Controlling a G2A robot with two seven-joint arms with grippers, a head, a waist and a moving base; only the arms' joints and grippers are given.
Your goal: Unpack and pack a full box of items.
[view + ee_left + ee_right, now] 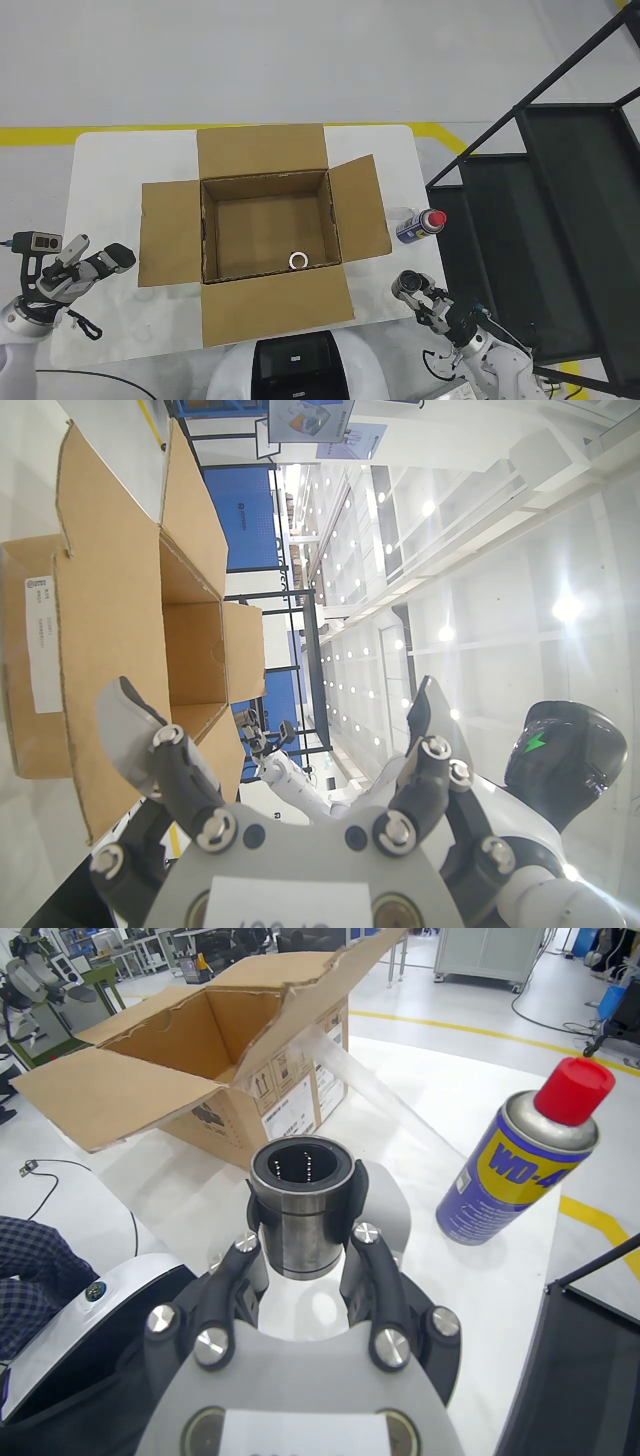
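Right gripper (307, 1198) clamps steel bearing (300, 1228), clear of box (260, 230), over table (110, 190) edge. Spray can (420, 226) stands beside a flap. One ring (298, 260) lies inside box. Left gripper (272, 705) spread, empty. Unpacking likely nearly done; repacking outstanding

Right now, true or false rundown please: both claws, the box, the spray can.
1. The right claw grips a metal cylinder. True.
2. The left claw is shut on the spray can. False: it is open and holds nothing; the can sits on the table, outside the box.
3. The cardboard box has all four flaps folded open. True.
4. The box is packed full. False: its visible floor holds one small ring.
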